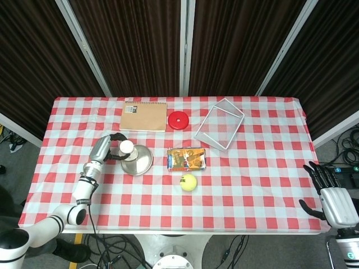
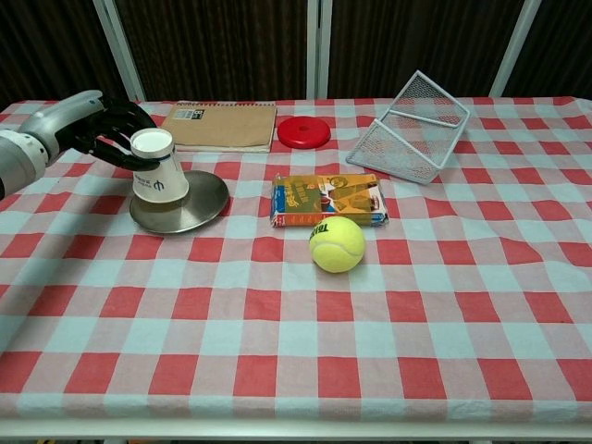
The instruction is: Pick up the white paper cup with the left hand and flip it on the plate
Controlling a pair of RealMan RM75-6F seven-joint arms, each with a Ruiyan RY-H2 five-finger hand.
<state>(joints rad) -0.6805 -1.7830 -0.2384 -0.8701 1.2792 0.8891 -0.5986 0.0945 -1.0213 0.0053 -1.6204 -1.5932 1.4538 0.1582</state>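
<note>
The white paper cup (image 2: 158, 173) (image 1: 127, 147) stands upside down, base up, over the left edge of the round metal plate (image 2: 199, 199) (image 1: 140, 162). My left hand (image 2: 109, 125) (image 1: 108, 145) reaches in from the left and holds the cup near its upturned base, dark fingers curled behind it. Whether the cup's rim touches the plate I cannot tell. My right hand (image 1: 330, 194) hangs off the table's front right corner, fingers spread, holding nothing; the chest view does not show it.
A snack packet (image 2: 328, 199) and a tennis ball (image 2: 338, 243) lie right of the plate. Behind them are a brown notebook (image 2: 222, 125), a red disc (image 2: 304, 130) and a tilted wire basket (image 2: 413, 125). Red-checked cloth covers the table.
</note>
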